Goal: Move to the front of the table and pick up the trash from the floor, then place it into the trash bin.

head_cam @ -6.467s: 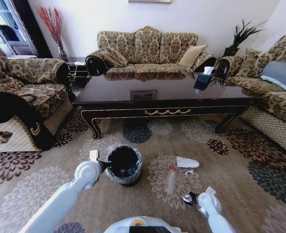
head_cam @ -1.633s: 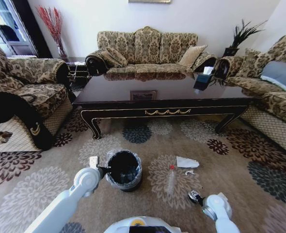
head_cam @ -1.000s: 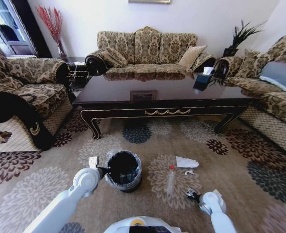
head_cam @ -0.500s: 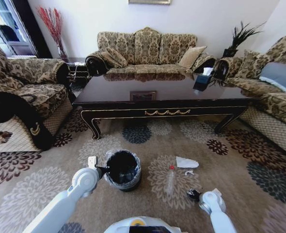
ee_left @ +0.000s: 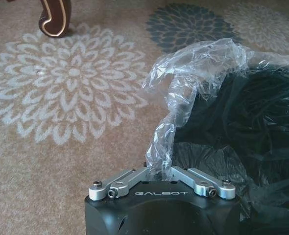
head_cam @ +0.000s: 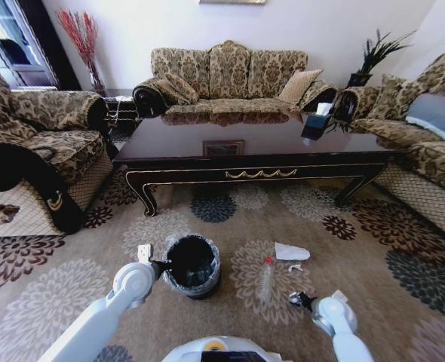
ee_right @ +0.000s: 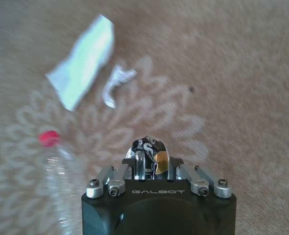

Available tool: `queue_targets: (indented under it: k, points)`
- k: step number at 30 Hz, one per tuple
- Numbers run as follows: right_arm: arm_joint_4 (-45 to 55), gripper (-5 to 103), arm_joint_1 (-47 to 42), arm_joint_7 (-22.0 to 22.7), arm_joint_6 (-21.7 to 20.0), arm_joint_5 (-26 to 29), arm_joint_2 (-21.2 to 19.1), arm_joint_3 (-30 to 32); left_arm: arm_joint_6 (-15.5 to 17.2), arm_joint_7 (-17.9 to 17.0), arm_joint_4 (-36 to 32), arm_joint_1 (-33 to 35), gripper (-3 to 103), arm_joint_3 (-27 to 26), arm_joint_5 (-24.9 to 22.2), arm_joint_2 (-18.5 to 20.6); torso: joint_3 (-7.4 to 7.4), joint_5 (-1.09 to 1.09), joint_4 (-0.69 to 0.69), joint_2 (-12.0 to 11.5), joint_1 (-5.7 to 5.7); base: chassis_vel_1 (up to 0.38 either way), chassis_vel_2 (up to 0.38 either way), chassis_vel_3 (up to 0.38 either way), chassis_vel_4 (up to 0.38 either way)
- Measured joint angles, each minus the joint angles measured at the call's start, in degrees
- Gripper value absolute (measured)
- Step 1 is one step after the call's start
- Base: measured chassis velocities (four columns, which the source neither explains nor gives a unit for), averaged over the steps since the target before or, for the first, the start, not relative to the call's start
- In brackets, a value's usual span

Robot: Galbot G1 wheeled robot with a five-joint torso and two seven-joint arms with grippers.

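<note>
The black trash bin (head_cam: 192, 260) stands on the floral carpet floor (head_cam: 72, 294) before the dark table (head_cam: 260, 147). My left gripper (head_cam: 161, 264) is at the bin's left rim, shut on its clear plastic liner (ee_left: 183, 93). My right gripper (head_cam: 297, 299) hovers low over the floor to the right of the bin, shut on a shiny dark wrapper scrap (ee_right: 148, 149). Trash lies near it: a clear bottle (head_cam: 265, 277) with a red cap (ee_right: 49, 138), a white paper piece (head_cam: 291, 252) and a small pale scrap (head_cam: 295, 268).
Patterned sofas (head_cam: 230, 75) ring the table on three sides. A curved table leg (ee_left: 54, 17) stands beyond the bin. A tissue box (head_cam: 315, 122) rests on the table's right part. Open carpet stretches between the table's front edge and me.
The right gripper has risen a little over the carpet beside the bottle, and has just closed on the wrapper. The left gripper stays on the bin liner.
</note>
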Motion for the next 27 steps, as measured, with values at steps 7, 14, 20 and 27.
queue_targets:
  k: [7,14,20,27]
  points:
    - [15.8,33,-7.9,-2.0,-0.2,-0.5,-1.9,2.4,0.0,-0.5,2.1,-7.1,0,6.3,-2.6,-0.9,-0.01,-0.04,-0.01,0.0,0.00,0.000,0.000,0.000,0.000]
    - [33.3,33,-16.5,-7.7,1.4,-4.8,-3.2,4.3,0.0,-4.5,6.8,-20.7,0,17.0,-10.5,-5.8,-0.01,-0.05,-0.03,0.0,0.00,0.000,0.000,0.000,0.000]
    - [41.7,33,-18.0,-10.5,3.5,-11.0,-4.0,3.1,0.0,-6.2,10.4,-27.3,0,24.7,-12.6,-10.3,-0.01,-0.06,-0.01,0.0,0.00,0.000,0.000,0.000,0.000]
    - [42.7,33,-18.3,-17.5,6.0,-20.5,-5.3,1.0,0.0,-8.4,14.6,-31.5,0,30.8,-13.3,-16.3,-0.01,-0.02,0.00,0.0,0.00,0.000,0.000,0.000,0.000]
